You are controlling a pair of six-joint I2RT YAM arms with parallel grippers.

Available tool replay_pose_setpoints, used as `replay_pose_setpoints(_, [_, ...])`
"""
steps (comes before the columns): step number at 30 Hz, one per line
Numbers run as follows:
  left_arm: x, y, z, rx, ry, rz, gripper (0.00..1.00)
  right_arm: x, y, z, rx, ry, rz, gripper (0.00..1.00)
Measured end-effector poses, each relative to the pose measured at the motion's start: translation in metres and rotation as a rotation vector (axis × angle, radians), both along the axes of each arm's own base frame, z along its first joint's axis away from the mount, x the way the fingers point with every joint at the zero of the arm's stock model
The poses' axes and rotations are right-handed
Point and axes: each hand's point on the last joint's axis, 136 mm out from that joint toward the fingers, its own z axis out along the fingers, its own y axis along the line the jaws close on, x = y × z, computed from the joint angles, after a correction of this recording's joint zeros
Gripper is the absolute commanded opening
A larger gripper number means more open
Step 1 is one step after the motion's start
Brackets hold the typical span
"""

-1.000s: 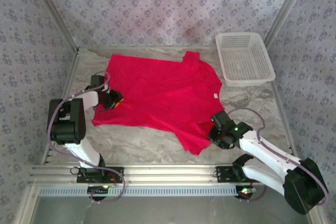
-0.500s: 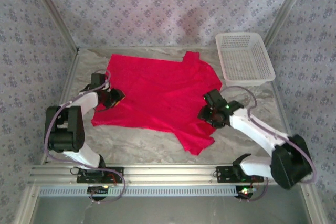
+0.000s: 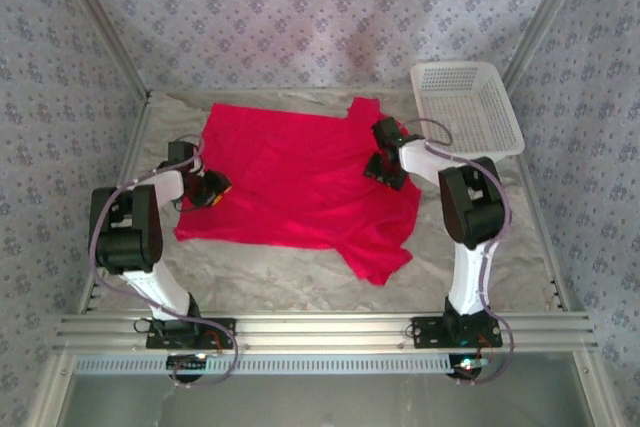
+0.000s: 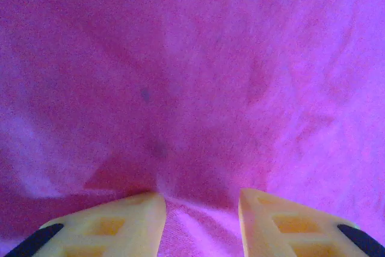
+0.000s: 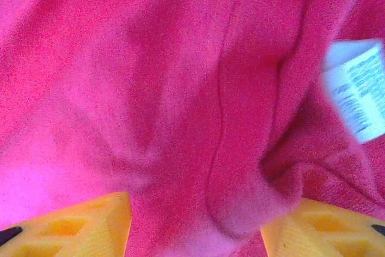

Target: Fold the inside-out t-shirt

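Note:
The inside-out t-shirt (image 3: 300, 182) is bright red and lies spread flat on the marbled table (image 3: 290, 272). Its bottom hem is to the left, and one sleeve points toward the near edge. My left gripper (image 3: 212, 188) sits low at the shirt's left edge. In the left wrist view this left gripper (image 4: 201, 204) has its yellow fingers apart, with a soft ridge of the red cloth (image 4: 192, 88) lying between them. My right gripper (image 3: 385, 162) is over the shirt's far right part. Seen from the right wrist, the right gripper (image 5: 195, 218) stands open over wrinkled cloth, with the white tag (image 5: 356, 88) beside it.
A white mesh basket (image 3: 465, 112) stands at the back right corner, close to the right arm's elbow. Patterned walls close in the table on three sides. Bare tabletop runs along the near edge in front of the shirt.
The right arm has swung from the near sleeve up to the shirt's far right part, and its jaws have opened. The left gripper stayed at the left edge, its jaws a little wider.

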Motion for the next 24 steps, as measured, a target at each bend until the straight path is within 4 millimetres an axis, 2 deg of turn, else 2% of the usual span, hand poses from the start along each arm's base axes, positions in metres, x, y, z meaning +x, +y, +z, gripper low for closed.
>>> replay_pose_setpoints(5, [0.04,0.0,0.006,-0.009,-0.074,-0.008,0.4,0.058,-0.001,0.006,-0.009,-0.049,-0.011,0.63])
replay_pose_setpoints(7, [0.045,0.001,0.008,-0.006,-0.086,-0.008,0.4,0.068,-0.003,0.008,-0.014,-0.052,-0.01,0.64])
replay_pose_setpoints(9, [0.043,0.004,0.01,0.011,-0.08,-0.001,0.38,0.065,-0.006,0.008,-0.023,-0.035,-0.003,0.67])
replay_pose_setpoints(13, [0.026,0.025,0.033,0.08,-0.063,0.056,0.3,0.043,-0.009,0.022,-0.037,-0.015,0.042,0.7])
replay_pose_setpoints(16, [0.008,0.053,0.055,0.102,-0.078,0.133,0.29,0.011,-0.009,0.053,-0.032,-0.045,0.08,0.7])
replay_pose_setpoints(17, [0.0,0.062,0.057,0.102,-0.073,0.161,0.29,-0.001,-0.01,0.066,-0.028,-0.065,0.09,0.7])
replay_pose_setpoints(19, [-0.018,0.078,0.051,0.102,-0.04,0.219,0.29,-0.023,-0.011,0.089,-0.015,-0.108,0.106,0.7])
replay_pose_setpoints(21, [-0.04,0.088,0.034,0.097,0.021,0.262,0.29,-0.041,-0.014,0.104,-0.002,-0.143,0.113,0.7])
replay_pose_setpoints(24, [-0.07,0.091,0.01,0.084,0.116,0.299,0.3,-0.067,-0.022,0.102,0.004,-0.151,0.115,0.7])
